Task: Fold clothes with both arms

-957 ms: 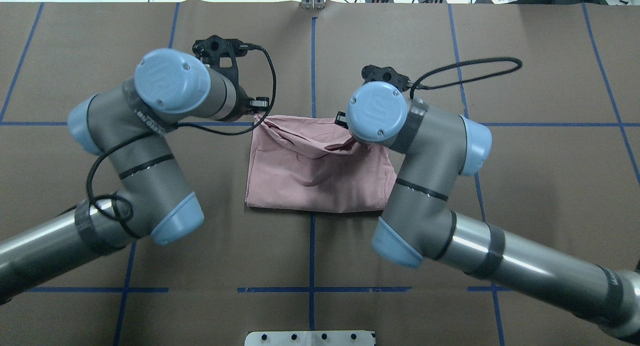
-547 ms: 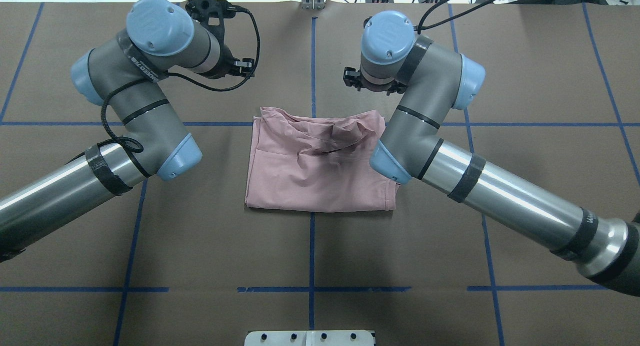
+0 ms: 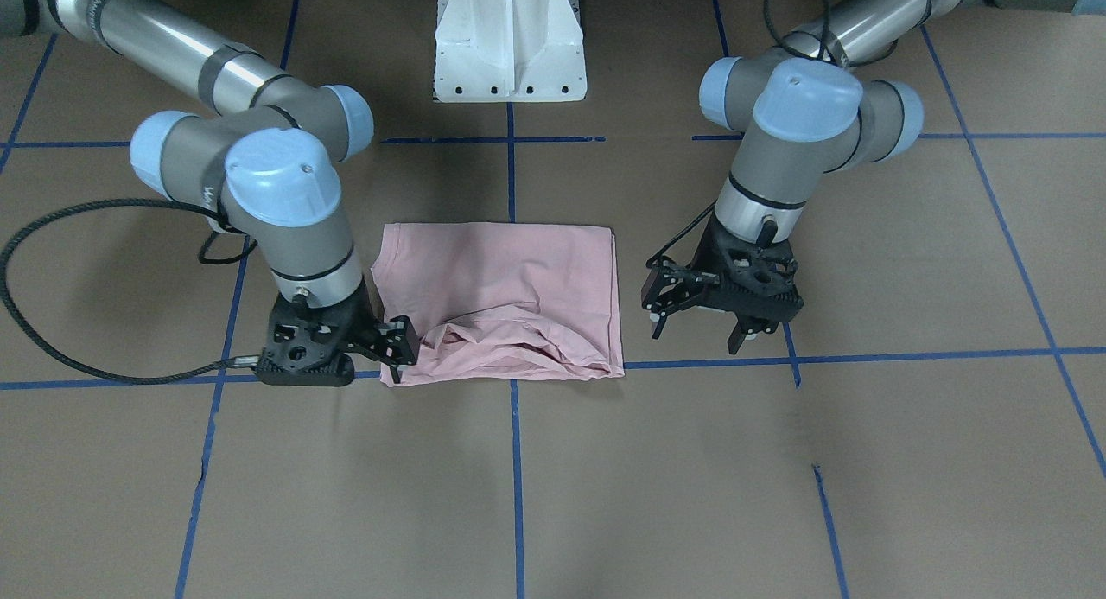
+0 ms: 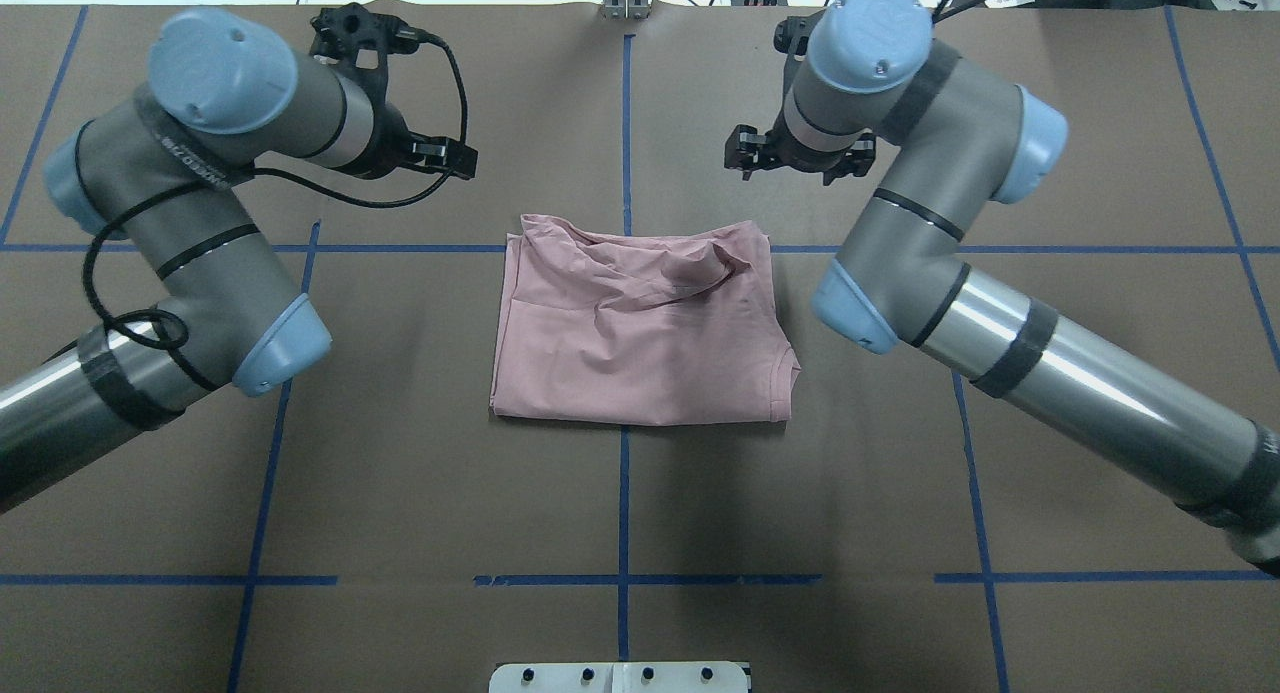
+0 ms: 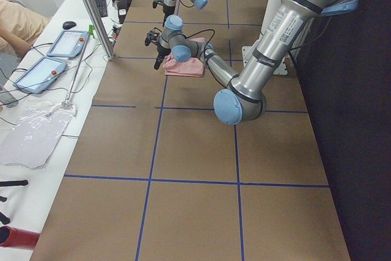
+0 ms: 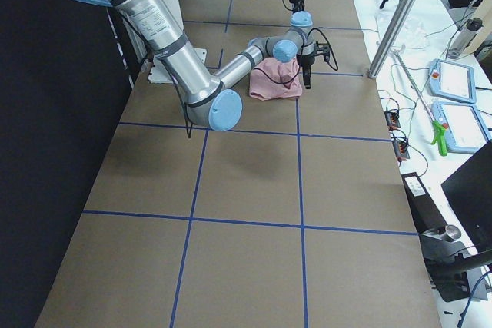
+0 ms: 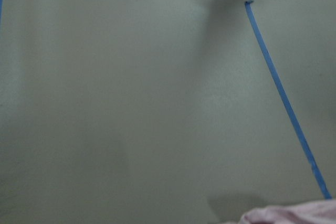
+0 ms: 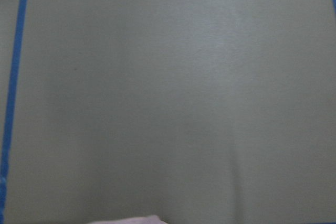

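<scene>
Right, starting at the left gripper, at right of centre in the front-facing view: fingers spread, nothing between them, hanging just right of the cloth. Over to the right gripper, upper right of centre in the overhead view: its two prongs stand apart too, empty, clear of the shirt's upper edge. Both wrist cameras show almost only bare brown table, with a sliver of pink at the bottom edge.

And the T-shirt lies dead centre in the overhead view, between the arms. It straddles the vertical blue tape line, its upper edge along the horizontal one. It's folded to a rough rectangle, plain pale pink showing, no print visible. The lower edge lies flat and straight. The upper band is rumpled, with a ridge of bunched folds running across it, and a hemmed corner pokes out at lower right.

By the look of it, this is light, limp stuff: it will sag and slide on itself, with no stiffness to help. The best hold is probably a pinch through all layers at two corners of one edge, one per gripper, lifted together.
</scene>
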Robot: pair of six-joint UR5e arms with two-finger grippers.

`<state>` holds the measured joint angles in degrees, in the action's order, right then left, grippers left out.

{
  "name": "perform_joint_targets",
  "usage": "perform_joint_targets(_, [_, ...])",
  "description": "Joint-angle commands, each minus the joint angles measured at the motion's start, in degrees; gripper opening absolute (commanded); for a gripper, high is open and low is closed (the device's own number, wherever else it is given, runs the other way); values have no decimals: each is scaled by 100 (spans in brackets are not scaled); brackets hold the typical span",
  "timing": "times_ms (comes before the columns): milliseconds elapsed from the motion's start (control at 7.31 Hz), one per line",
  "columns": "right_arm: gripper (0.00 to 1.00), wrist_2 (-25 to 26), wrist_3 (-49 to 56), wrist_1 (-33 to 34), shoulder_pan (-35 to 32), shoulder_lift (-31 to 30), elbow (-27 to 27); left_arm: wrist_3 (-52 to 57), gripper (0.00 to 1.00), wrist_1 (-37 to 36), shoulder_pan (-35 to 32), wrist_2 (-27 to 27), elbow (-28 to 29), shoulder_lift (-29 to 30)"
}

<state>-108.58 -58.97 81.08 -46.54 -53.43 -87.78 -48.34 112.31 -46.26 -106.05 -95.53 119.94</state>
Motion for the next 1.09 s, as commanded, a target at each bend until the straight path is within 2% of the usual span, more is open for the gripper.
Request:
perform_joint_targets(0, [100,-845,1773,537,-905,-1374,-1350,1372,100,-462,-503,-309,-999,-916])
perform_joint_targets(137, [100,-1301,3036,602,-1597,-1990,-1521,2276,100,-499,-1029,-685,-1151,-1398])
perform_joint_targets(410, [100,-2207,5560,681,-3152,-2967,-1348,4611,100,-517,-2293,-934,-1074,-2199])
perform_joint_targets(547, [100,-2533,6276,699,-3525,-3459,-1321,4866,100,-439,-2909,-1440,-882,-2568])
perform_joint_targets(684, [100,-2475,6301,621,-3642,-3959,-1320,4808,100,-421,-3124,-1750,-845,-2990])
perform_joint_targets(821, [100,-2423,6284,628,-3661,-4138,-1155,4816,100,-420,-3152,-1744,-505,-3090])
perform_joint_targets(957, [100,-2413,6318,620,-3696,-4158,-892,4842,100,-403,-3535,-1744,-293,-3091])
